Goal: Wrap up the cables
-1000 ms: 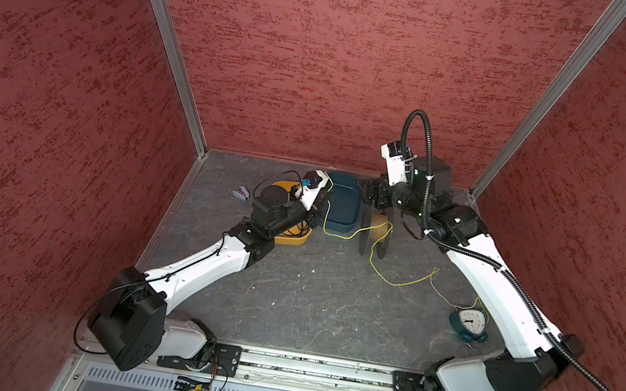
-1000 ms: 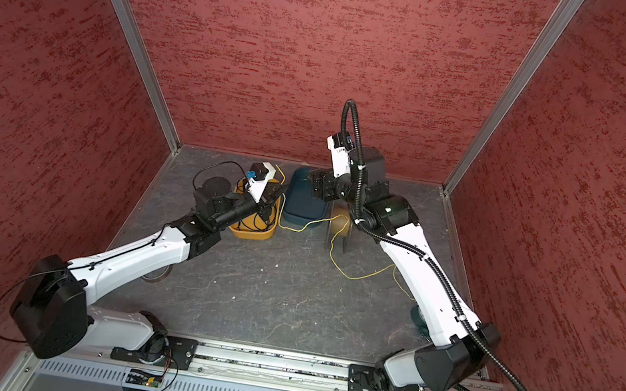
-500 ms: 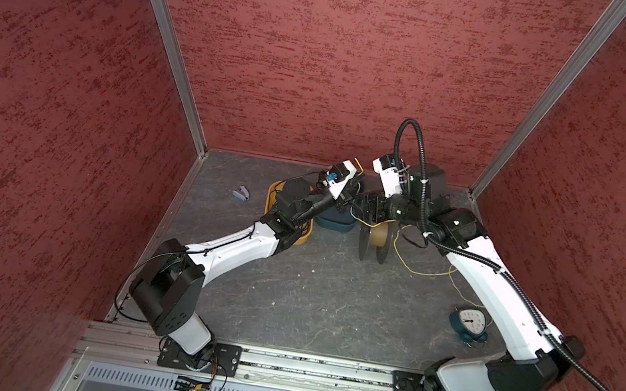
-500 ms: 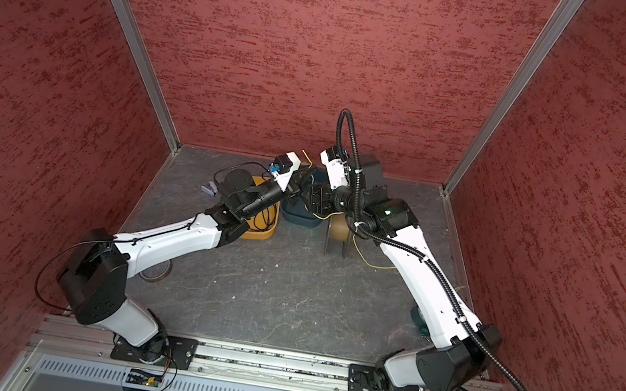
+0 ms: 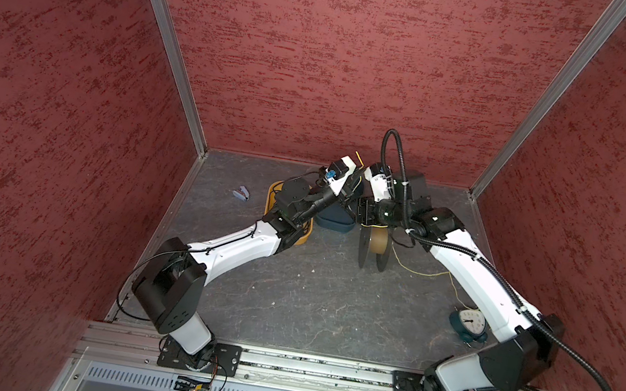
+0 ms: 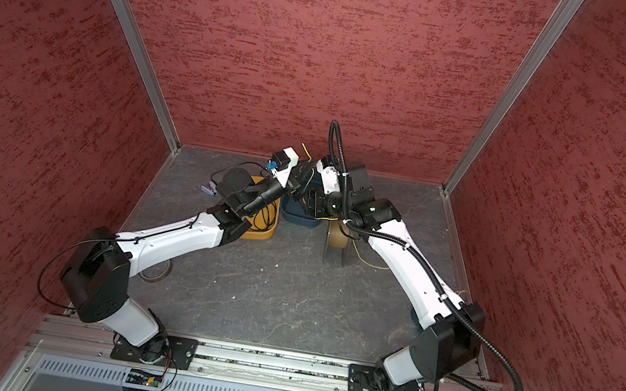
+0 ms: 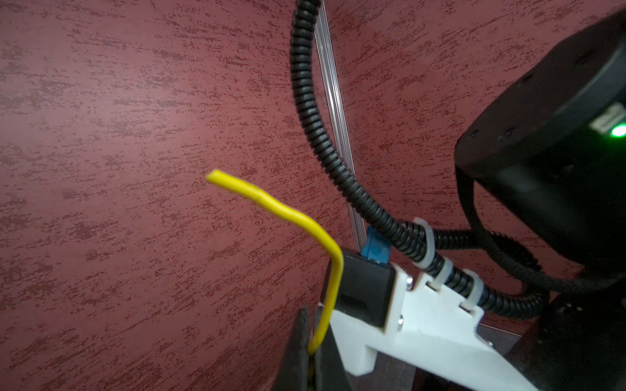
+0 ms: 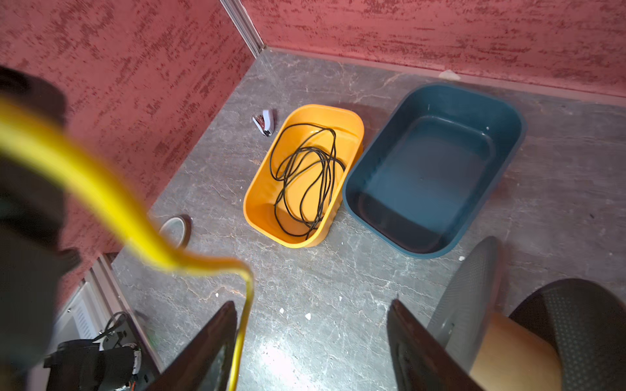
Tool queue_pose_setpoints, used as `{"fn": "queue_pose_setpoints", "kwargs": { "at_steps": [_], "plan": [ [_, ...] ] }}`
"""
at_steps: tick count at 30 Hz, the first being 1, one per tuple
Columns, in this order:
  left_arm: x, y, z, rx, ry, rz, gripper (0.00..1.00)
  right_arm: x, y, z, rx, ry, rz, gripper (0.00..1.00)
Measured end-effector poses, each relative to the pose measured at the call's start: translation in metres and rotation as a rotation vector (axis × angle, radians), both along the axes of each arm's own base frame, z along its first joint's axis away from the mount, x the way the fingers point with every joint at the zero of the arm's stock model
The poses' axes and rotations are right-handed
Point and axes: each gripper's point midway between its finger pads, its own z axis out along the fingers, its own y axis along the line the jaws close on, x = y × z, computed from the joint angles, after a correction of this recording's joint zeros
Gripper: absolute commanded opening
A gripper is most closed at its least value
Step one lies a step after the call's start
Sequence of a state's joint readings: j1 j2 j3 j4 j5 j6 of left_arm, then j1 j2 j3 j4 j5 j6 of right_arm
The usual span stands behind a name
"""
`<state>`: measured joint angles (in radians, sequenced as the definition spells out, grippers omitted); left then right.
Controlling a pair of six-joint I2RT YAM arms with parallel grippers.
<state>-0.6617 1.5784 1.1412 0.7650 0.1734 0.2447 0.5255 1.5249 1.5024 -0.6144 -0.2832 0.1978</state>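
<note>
Cable (image 7: 298,220), thin and yellow, in clenched left gripper (image 7: 312,348); right gripper (image 8: 311,304) released, jaws apart around it; motor label (image 7: 608,119) illegible.

Two tubs sit side by side at the back of the table (image 5: 307,309), the left tub (image 8: 252,203) tight against the right tub (image 8: 440,98). A loose cord (image 8: 298,159) lies in the left one. Just left of it is a stapler (image 8: 264,121), and a tape roll (image 8: 176,230) is nearer the front, by the left wall. Right of the tubs and slightly forward, a spool (image 5: 374,243) stands on edge. The wire (image 5: 417,272) trails across the table toward a clock (image 5: 469,323) at the front right.
</note>
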Motion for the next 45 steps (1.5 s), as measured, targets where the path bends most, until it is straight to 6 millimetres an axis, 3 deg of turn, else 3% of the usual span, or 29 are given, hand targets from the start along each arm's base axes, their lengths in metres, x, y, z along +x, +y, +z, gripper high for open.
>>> {"fn": "queue_pose_setpoints", "kwargs": {
  "at_steps": [4,7,11,16,20,24,25,26,34,39,45],
  "plan": [
    [0.000,0.001,0.001,-0.002,-0.001,0.001,0.05,0.004,-0.002,-0.003,-0.012,-0.002,-0.012,0.43],
    [-0.004,0.003,0.005,-0.006,-0.007,0.001,0.05,0.008,-0.003,-0.006,-0.013,-0.011,-0.029,0.19],
    [-0.013,0.010,0.007,-0.006,-0.007,0.000,0.05,0.014,-0.003,-0.016,-0.010,-0.034,-0.041,0.01],
    [-0.021,0.017,-0.008,0.025,0.035,0.003,0.08,0.020,0.000,-0.027,0.011,-0.057,-0.052,0.00],
    [-0.027,0.024,-0.020,0.025,0.076,0.007,0.19,0.027,-0.006,-0.035,0.005,-0.077,-0.099,0.00],
    [-0.038,0.035,-0.016,-0.028,0.098,0.000,0.84,0.040,-0.024,-0.041,-0.020,-0.091,-0.186,0.00],
    [-0.040,0.037,-0.016,-0.039,0.107,0.000,0.95,0.043,-0.028,-0.039,-0.022,-0.099,-0.204,0.00],
    [-0.041,0.039,-0.017,-0.047,0.117,0.004,1.00,0.047,-0.033,-0.037,-0.021,-0.109,-0.221,0.00],
    [-0.048,0.040,-0.065,-0.023,0.310,0.018,0.98,0.066,-0.074,-0.016,-0.043,-0.190,-0.370,0.00],
    [-0.084,0.011,-0.097,0.068,0.434,-0.056,0.97,0.072,-0.089,-0.013,-0.050,-0.206,-0.419,0.00],
    [-0.136,-0.024,-0.133,0.185,0.570,-0.148,0.95,0.069,-0.101,-0.025,-0.064,-0.187,-0.450,0.00]
  ]
}}
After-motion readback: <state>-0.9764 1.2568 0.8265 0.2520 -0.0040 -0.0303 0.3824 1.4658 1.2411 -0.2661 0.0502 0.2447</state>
